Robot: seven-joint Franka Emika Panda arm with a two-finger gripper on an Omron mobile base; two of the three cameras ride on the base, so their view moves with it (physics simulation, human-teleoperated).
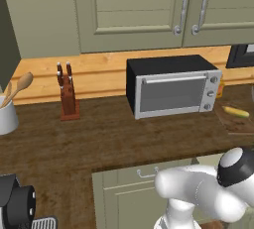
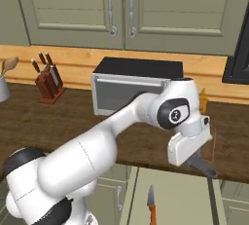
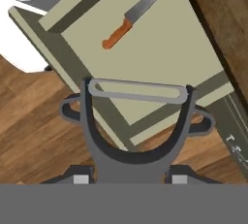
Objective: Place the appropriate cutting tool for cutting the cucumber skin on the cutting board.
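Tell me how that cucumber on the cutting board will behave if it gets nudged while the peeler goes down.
The cucumber looks small and rounded, so it would probably roll or slide across the flat cutting board. It seems light for its size, so even a slight bump from the peeler held in the tool could shift it. It lies loose on the board, nothing bracing it.

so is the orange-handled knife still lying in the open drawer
Yes, the orange-handled knife lies flat on the floor of the open drawer, beyond the peeler that the gripper holds.

Toaster oven (image 1: 172, 86) right of knife block (image 1: 67, 95).
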